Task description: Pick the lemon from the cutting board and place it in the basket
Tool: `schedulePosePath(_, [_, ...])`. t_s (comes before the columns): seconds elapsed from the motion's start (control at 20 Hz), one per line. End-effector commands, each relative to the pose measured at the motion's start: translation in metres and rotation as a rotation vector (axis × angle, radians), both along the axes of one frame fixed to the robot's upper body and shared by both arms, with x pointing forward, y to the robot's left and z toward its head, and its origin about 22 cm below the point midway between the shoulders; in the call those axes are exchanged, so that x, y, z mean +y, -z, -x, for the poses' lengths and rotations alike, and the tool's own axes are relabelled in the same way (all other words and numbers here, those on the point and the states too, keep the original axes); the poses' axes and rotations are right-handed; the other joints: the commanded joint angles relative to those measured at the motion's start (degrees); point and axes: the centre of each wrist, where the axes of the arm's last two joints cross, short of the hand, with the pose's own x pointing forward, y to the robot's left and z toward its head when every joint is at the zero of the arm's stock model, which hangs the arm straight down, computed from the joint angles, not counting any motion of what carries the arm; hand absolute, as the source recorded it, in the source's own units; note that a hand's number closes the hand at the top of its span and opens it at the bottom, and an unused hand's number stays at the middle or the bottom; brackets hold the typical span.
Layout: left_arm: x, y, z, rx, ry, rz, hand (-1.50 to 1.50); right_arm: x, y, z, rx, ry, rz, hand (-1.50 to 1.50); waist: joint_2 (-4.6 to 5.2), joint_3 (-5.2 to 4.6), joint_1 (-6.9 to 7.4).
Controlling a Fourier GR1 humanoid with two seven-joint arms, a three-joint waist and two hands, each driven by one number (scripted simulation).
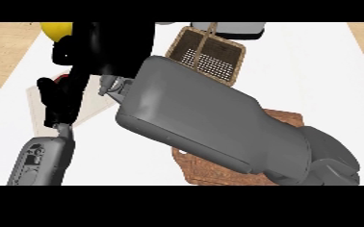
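The yellow lemon [54, 29] shows at the top left, mostly hidden by my right hand [107, 48], whose black fingers curl round it. It is held up, left of the woven basket [210, 53], which stands at the back centre with its handle across the top. My right forearm runs in from the lower right and covers most of the brown cutting board [213, 170]. My left hand [57, 101] stays at the left with its fingers straight and upward, holding nothing.
A pale flat mat [96, 107] lies on the white counter [313, 77] under my left hand. A white and grey object [241, 29] sits behind the basket. A wooden strip [18, 43] borders the counter at the left.
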Motion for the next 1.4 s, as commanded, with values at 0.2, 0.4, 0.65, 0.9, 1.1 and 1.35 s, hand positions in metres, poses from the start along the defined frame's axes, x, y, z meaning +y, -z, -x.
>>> schedulePosePath(0.2, [0.014,-0.009,0.004,-0.004,-0.010,0.002,0.00,0.013,-0.020,-0.035,0.152,0.154,0.022,1.50,0.38,0.13,-0.18])
schedulePosePath(0.4, [0.021,-0.009,0.008,-0.014,-0.032,0.006,0.00,0.005,-0.014,-0.056,0.226,0.194,0.046,1.50,0.43,0.16,-0.95])
schedulePosePath(0.65, [0.016,-0.012,0.005,-0.013,-0.020,0.007,0.00,-0.001,-0.001,-0.073,0.266,0.236,0.062,1.50,0.61,0.15,-0.72])
schedulePosePath(0.9, [0.017,-0.016,-0.008,-0.016,-0.021,0.022,0.00,-0.018,0.013,-0.094,0.279,0.227,0.060,1.50,1.03,0.18,-1.73])
schedulePosePath(1.1, [0.012,-0.017,0.004,-0.017,-0.046,0.005,0.00,-0.029,0.034,-0.098,0.293,0.178,0.018,1.50,0.45,0.30,-2.67])
schedulePosePath(1.35, [0.027,-0.007,0.010,0.007,-0.054,0.010,0.00,-0.034,0.038,-0.101,0.308,0.151,-0.027,1.50,0.28,0.29,-3.15])
